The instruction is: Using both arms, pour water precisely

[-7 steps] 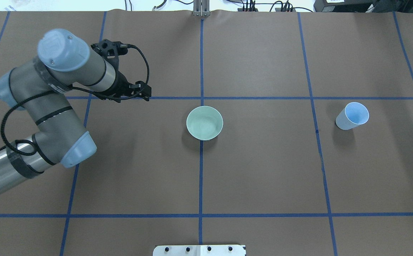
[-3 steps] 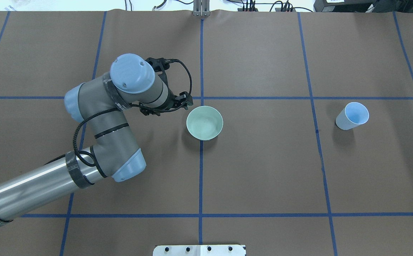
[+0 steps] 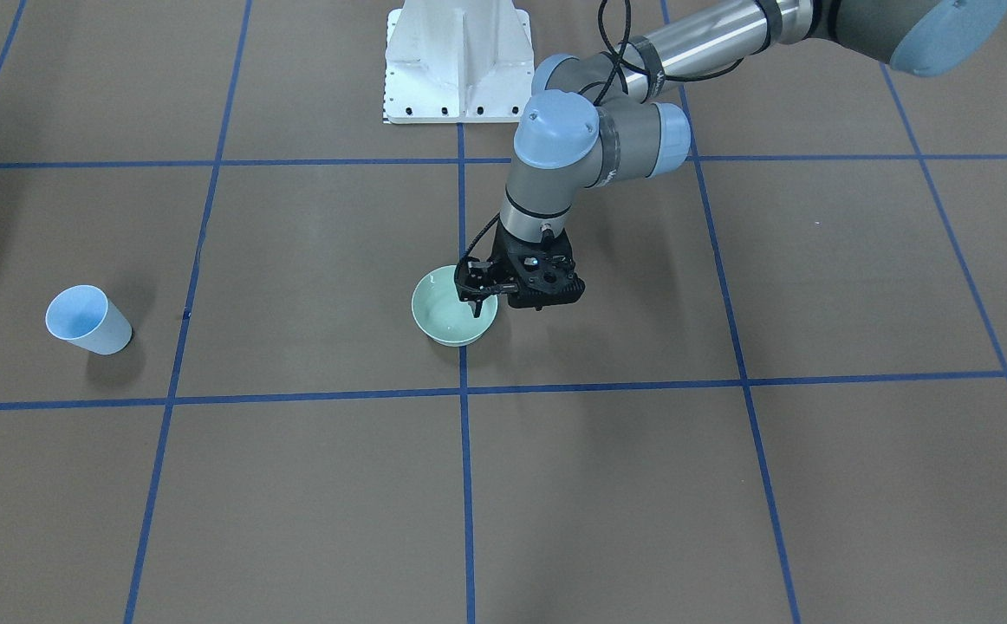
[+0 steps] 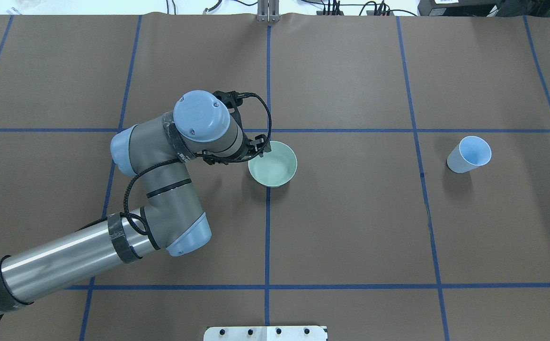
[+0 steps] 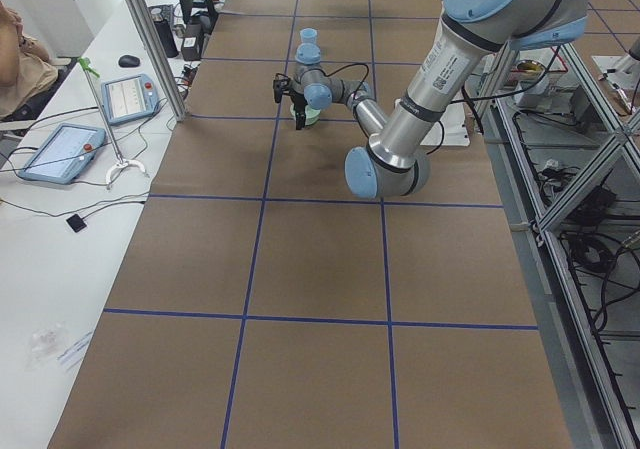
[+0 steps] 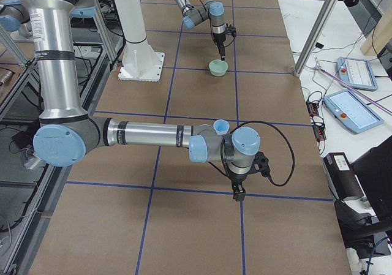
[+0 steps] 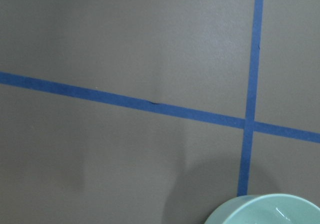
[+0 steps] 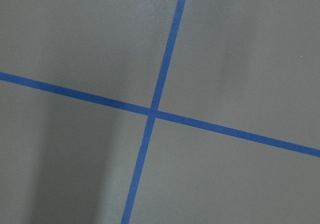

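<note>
No water shows in the green bowl (image 4: 275,166), central on the desk (image 4: 350,227). We hold our left fingers (image 3: 476,305) parted over its rim, probably to grip it; our right fingers (image 6: 237,192) are parted too.

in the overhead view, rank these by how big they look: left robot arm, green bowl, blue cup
1. silver-grey tubular left robot arm, by far; it is also nearest the camera
2. mint green round bowl
3. pale blue tapered cup, only slightly smaller than the bowl
</note>
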